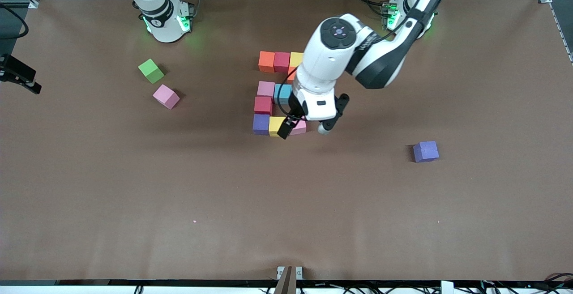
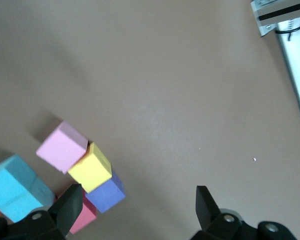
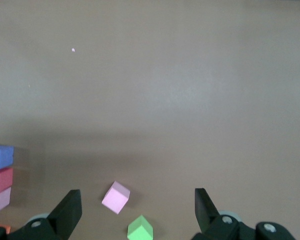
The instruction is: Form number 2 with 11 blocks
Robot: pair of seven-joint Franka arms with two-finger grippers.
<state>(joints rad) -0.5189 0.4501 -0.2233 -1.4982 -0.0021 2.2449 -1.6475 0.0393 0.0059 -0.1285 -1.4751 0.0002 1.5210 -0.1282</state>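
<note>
Left claw point(image 1: 304, 129) open, empty, over last row of number 2 point(image 1: 278, 92), built mid brown tabletop point(image 1: 134, 195) from matte mixed-colour cubes. Right claw point(image 3: 135, 212) open, waiting above stray pink cube point(image 1: 166, 96). Risk: spread fingers clip pink end cube point(image 2: 63, 147), skewing row.

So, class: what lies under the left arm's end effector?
The open left end effector hangs over the digit's row nearest the front camera: purple cube, yellow cube, pink cube. The arm covers the digit's cubes above the pink one.
</note>
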